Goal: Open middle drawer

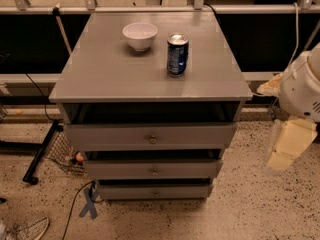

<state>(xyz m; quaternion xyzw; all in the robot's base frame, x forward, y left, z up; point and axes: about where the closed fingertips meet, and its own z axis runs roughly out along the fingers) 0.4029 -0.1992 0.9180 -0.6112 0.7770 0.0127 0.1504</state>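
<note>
The middle drawer (154,167), a flat matte-grey wooden front with a small round brass knob (154,172), sits between the cabinet's (105,79) other two fronts. The pale, blocky gripper (289,145) hangs right of the cabinet, well apart; it is fully open.

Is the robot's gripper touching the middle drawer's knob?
No, the gripper hangs low at the right of the cabinet, well apart from the middle drawer and its knob.
</note>
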